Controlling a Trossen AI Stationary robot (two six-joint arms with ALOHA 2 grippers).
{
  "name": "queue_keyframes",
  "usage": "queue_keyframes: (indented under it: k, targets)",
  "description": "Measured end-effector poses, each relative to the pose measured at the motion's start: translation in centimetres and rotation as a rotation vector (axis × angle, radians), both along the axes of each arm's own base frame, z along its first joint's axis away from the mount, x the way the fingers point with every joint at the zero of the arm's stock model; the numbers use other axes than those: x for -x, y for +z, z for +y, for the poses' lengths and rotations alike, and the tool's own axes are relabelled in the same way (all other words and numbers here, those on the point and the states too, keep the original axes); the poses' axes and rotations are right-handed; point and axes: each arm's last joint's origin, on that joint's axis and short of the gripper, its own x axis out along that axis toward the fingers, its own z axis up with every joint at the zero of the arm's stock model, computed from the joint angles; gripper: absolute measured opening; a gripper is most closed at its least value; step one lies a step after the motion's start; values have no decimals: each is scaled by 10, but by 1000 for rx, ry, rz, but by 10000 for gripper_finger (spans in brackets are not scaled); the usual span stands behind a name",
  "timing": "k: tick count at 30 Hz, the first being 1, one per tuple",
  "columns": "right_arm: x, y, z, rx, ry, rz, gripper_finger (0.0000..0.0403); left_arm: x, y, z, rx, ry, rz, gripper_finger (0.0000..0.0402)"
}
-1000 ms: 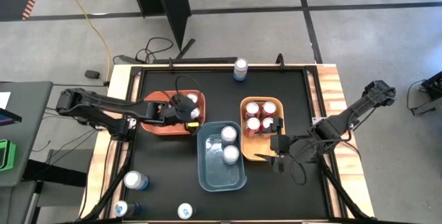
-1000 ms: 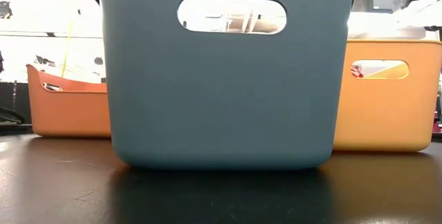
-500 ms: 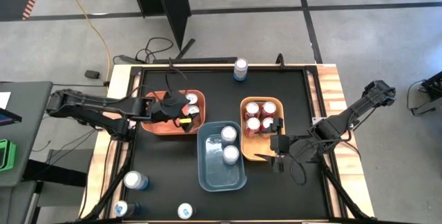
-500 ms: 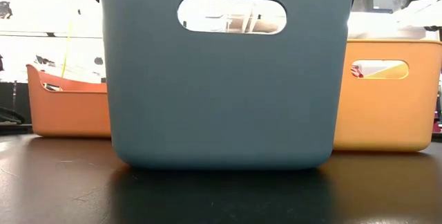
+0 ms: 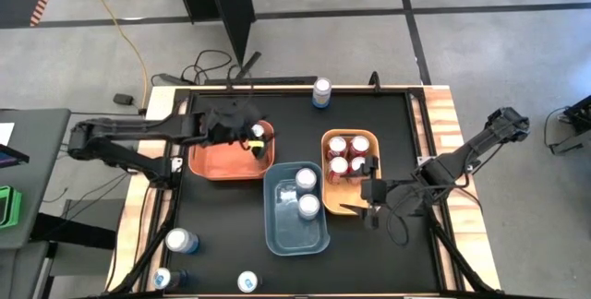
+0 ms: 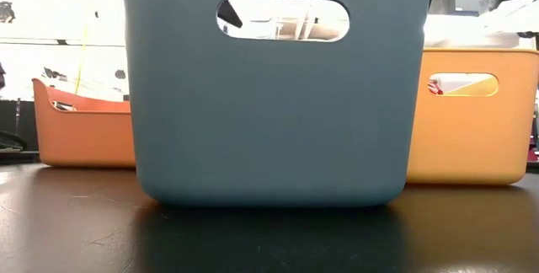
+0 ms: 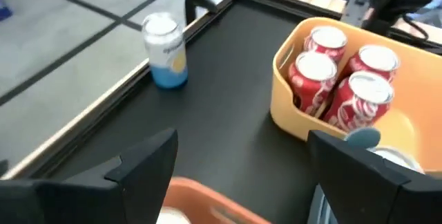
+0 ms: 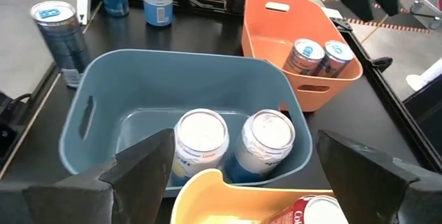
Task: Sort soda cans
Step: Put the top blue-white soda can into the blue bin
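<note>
Soda cans stand upright in three bins. The yellow bin (image 5: 351,137) holds several red cans (image 7: 345,79). Two white-topped cans (image 8: 235,137) are in the blue bin (image 5: 277,230). Two silver-blue cans (image 8: 319,56) stand in the orange bin (image 5: 217,162). One blue-and-white can (image 7: 164,51) stands alone at the table's far edge, and three more (image 5: 179,240) stand near its left front corner. My left gripper (image 5: 247,128) (image 7: 242,175) hangs open and holds nothing above the orange bin's far right corner. My right gripper (image 5: 362,188) (image 8: 245,141) waits open above the near end of the yellow bin.
The three bins stand close together mid-table, the blue one nearest the front edge (image 6: 269,96). Bare black tabletop (image 5: 222,244) lies between the bins and the loose cans at the left front. A raised rim (image 5: 277,84) runs along the table's far edge.
My left gripper has risen from inside the orange bin and gone toward the table's far edge, swinging a little, its fingers staying open with nothing in them. The cans in the orange bin stay where they were.
</note>
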Motion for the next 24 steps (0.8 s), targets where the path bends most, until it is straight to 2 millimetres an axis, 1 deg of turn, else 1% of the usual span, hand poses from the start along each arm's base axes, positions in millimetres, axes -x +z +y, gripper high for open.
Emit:
queue_keyframes:
  k: [6, 9, 12, 17, 24]
  targets:
    - [-2, 0, -4, 4, -18, 4, 368, -25, 19, 28, -7, -67, 45, 319]
    - [-1, -1, -3, 6, -14, 8, 368, -39, 28, 46, -17, -58, 67, 319]
    - [-1, -1, -3, 11, -10, 8, 368, -54, 29, 68, -11, -40, 112, 319]
    - [-1, -1, -3, 13, -10, 12, 368, -84, 17, 106, 64, -45, 185, 319]
    - [-1, -2, -3, 18, -9, 18, 368, -116, 1, 149, 103, -41, 195, 319]
